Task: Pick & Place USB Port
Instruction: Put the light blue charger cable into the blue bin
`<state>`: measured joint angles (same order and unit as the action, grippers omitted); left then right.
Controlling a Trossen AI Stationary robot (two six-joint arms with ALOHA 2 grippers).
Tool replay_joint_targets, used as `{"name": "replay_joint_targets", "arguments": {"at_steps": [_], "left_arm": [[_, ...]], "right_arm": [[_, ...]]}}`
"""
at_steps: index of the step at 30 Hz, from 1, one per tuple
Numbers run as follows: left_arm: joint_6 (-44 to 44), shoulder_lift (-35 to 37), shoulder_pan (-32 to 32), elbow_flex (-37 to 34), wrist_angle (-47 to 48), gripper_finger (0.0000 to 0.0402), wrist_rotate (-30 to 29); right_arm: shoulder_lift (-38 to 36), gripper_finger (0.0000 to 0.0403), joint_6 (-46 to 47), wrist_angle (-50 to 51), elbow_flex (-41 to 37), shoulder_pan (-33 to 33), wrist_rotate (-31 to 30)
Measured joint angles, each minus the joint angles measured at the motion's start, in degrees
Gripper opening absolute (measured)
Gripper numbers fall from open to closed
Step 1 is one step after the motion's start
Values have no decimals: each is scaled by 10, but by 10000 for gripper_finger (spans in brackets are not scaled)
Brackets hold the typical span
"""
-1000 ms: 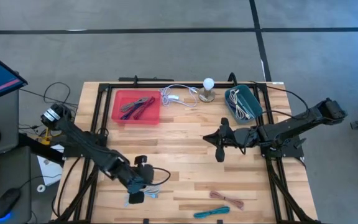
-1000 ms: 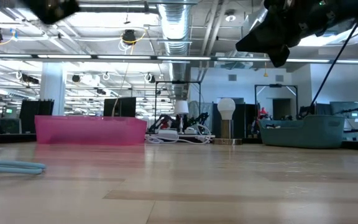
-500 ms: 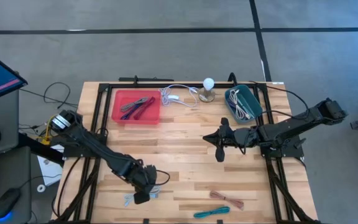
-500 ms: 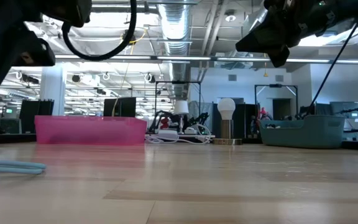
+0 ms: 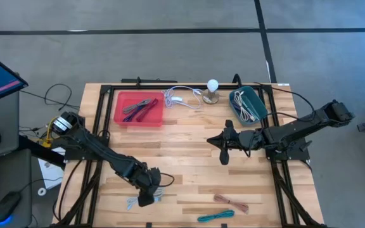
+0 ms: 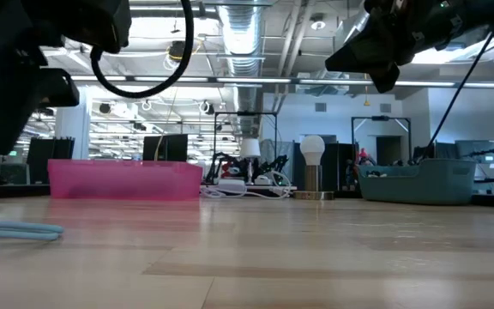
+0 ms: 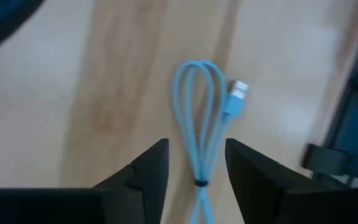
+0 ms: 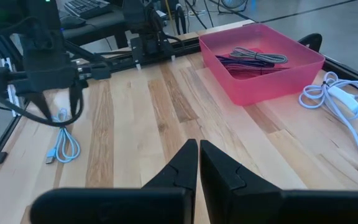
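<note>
Left wrist view shows the left end effector (image 7: 196, 163) open, its fingers on either side of the light blue USB cable (image 7: 199, 118), which lies on the counter (image 7: 73, 93), not yet gripped, so the picking seems only starting. The right end effector (image 5: 224, 142) waits closed mid-counter; the red bin (image 5: 138, 108) and teal bin (image 5: 247, 105) stand far off, with a white cable and a light bulb between.

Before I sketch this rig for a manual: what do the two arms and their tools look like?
Both arms are dark, jointed and slim. The left arm has a round pale-and-yellow part at its base and a black cable looping beside its left tool. The right tool ends the right arm, with black cable running along it. In the wrist views each tool has two matte black, wedge-shaped fingers.
</note>
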<state>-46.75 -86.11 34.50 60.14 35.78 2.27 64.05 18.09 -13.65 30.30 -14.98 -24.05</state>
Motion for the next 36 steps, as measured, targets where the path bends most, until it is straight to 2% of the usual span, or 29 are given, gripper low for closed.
{"name": "replay_joint_targets", "arguments": {"at_steps": [10,17,26,31,36], "left_arm": [[-61,-23,29,0,-29,167,-5],[-63,-93,39,1,-32,167,1],[-57,-108,40,3,-33,165,-13],[-43,-108,40,2,-32,143,-23],[-42,-108,40,1,-28,91,-33]], "right_arm": [[0,11,0,0,0,0,0],[0,11,5,0,0,0,0],[0,11,15,0,0,-2,1],[0,11,15,0,0,-2,1],[0,11,15,0,0,-3,1]]}}
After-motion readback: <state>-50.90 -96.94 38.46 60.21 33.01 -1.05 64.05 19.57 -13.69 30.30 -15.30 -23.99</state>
